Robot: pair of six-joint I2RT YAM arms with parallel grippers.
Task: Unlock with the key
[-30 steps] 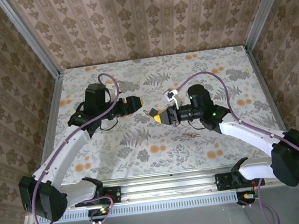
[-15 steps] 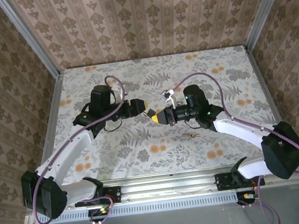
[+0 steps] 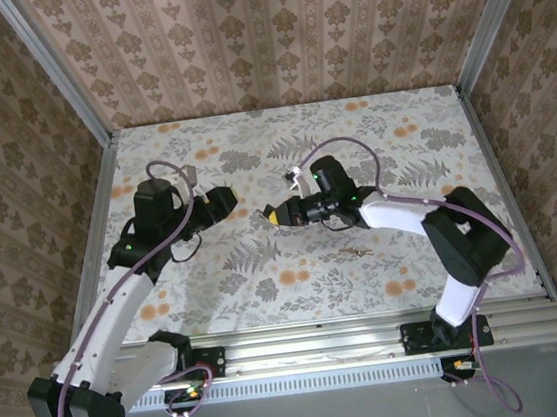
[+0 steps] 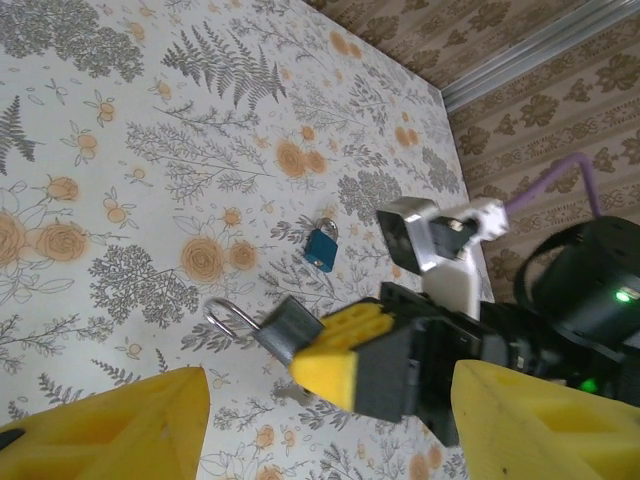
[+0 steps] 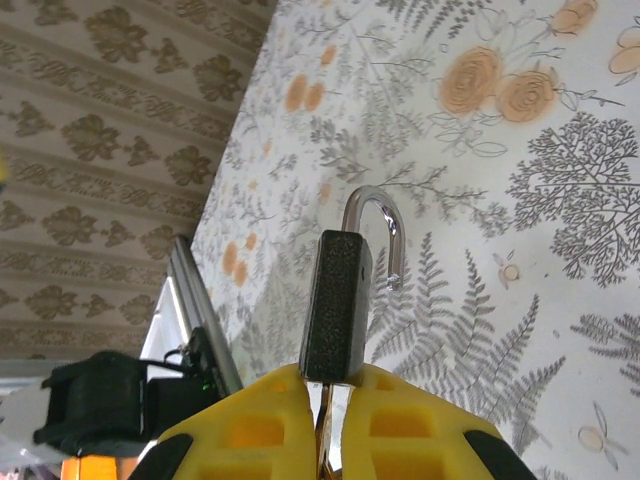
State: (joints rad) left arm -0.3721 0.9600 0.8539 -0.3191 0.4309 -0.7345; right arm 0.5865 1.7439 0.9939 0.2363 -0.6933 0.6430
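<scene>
My right gripper (image 5: pixel 325 385) is shut on a thin metal blade, the key (image 5: pixel 323 418), which runs up into the bottom of a dark grey padlock (image 5: pixel 338 300). The padlock's silver shackle (image 5: pixel 385 235) has one end free. In the left wrist view that padlock (image 4: pixel 290 325) juts from the right gripper (image 4: pixel 340 355), held above the table. My left gripper (image 4: pixel 330 375) is open and its yellow fingers (image 4: pixel 130 425) stand wide on either side, apart from the lock. From above, the left gripper (image 3: pixel 227 200) sits a little left of the right gripper (image 3: pixel 272 214).
A small blue padlock (image 4: pixel 322 245) lies on the floral tablecloth (image 4: pixel 150 150) beyond the held lock. A small metal bit (image 3: pixel 359 252) lies on the table in front of the right arm. Patterned walls stand on three sides of the table.
The left gripper came up to the held padlock, then drew back to the left. The right gripper has lowered the padlock toward the table.
</scene>
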